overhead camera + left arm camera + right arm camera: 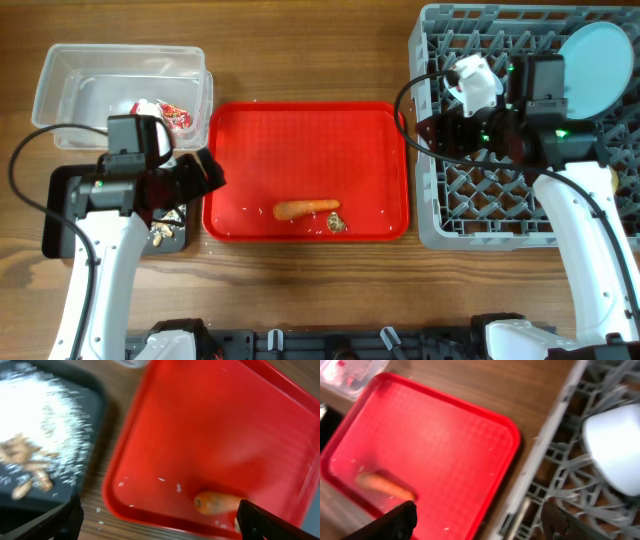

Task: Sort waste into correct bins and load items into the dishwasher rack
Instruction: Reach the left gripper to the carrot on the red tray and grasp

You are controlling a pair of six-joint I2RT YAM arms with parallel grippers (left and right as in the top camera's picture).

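While left jaws and right jaws gape empty, the left arm (pixel 105 262) hides much of the black tray (pixel 57 225); the carrot (pixel 385 487) blurs.

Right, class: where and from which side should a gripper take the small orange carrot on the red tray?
Grip the small orange carrot across its middle, from straight above, jaws spanning its width: it lies level on the flat red tray, tapering toward the brown food scrap at one end.

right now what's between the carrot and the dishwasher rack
Overhead: a brown food scrap beside the carrot, then bare red tray, its rim and a strip of wooden table before the rack.
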